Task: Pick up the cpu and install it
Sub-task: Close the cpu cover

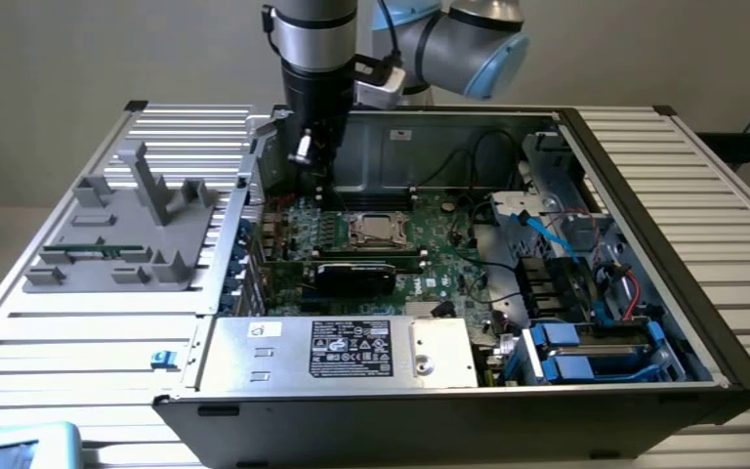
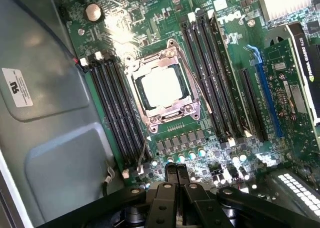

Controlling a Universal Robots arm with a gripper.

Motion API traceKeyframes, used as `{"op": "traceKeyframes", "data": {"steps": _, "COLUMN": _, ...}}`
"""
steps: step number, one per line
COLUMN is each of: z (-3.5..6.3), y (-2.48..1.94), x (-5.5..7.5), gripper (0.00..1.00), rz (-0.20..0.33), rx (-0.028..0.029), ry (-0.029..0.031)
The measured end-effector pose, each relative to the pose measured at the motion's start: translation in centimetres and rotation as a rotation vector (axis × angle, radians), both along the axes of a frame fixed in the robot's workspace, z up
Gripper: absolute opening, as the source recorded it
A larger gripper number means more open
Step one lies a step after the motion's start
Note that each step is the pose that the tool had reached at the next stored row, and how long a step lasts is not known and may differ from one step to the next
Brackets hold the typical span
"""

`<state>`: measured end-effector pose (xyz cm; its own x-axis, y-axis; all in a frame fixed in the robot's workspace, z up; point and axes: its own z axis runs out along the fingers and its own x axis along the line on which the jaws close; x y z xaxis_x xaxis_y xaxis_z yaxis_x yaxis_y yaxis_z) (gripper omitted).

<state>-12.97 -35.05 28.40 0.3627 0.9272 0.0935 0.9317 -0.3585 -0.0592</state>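
cpu (image 2: 161, 86) is sitting flat inside the socket frame (image 2: 165, 117) in the middle of the motherboard (image 2: 125, 30). Its shiny silver-grey top shows through the frame's square opening, with the metal bracket running all the way around it. From what I can see it looks level, not tilted, and nothing is touching it. The end effector (image 2: 173, 170) is pinched fully closed, fingertips pressed together, and there's nothing between them, so it's empty. It hangs above the board, apart from the socket, over the small capacitors near the end of one bank of memory slots (image 2: 112, 112). In the exterior view the arm comes straight down into the computer case (image 1: 648, 195) toward the back wall, a bit to the exterior view's left of the socket. More memory slots (image 2: 210, 72) run along the other side of the frame, so the chip has a bank on each side, and a coin battery (image 2: 92, 11) sits further off on the board. A black graphics card (image 1: 355, 274) lies just in front of the socket in the exterior view, with the silver box with a white label (image 1: 349, 350) in front of that. Blue cables (image 1: 545, 234) are on the exterior view's right inside the case. The case itself lies open on a slatted counter (image 1: 721, 225), and a grey fixture (image 1: 128, 230) stands on the counter at the exterior view's left.
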Motion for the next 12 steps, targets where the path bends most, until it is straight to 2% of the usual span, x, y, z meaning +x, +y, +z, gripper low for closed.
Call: {"op": "traceKeyframes", "data": {"steps": 12, "z": -0.09, "y": 0.00, "x": 0.00, "gripper": 0.12, "rz": -0.206, "rx": 0.0000, "ry": 0.0000}}
